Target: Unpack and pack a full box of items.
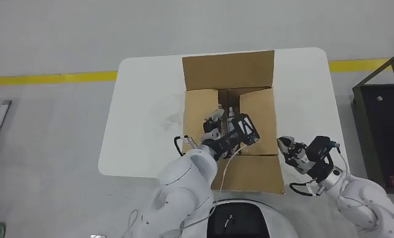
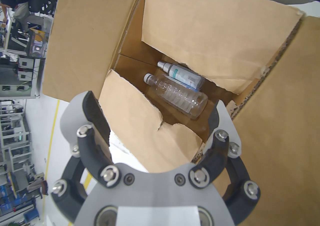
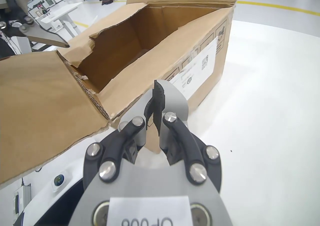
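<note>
left gripper [image 2: 156, 109] spread wide above the box [image 2: 200, 24] opening — its wrist view looks in at a clear bottle [image 2: 180, 97] and a spray bottle [image 2: 182, 76] lying touching on the bottom. right gripper [image 3: 158, 97] pressed together just beside the box, over the table [image 3: 262, 112] — its wrist view shows a label [image 3: 197, 72] on the box's side.

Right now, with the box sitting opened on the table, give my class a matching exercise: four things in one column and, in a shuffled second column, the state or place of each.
Things
1. left pincer
2. right pincer
3. clear bottle
4. cardboard box

States and places
A. shut, beside the box
B. lying on its side inside the box
C. open, above the box's opening
D. flaps open, standing on the white table

Pairs: 1-C, 2-A, 3-B, 4-D.
</note>
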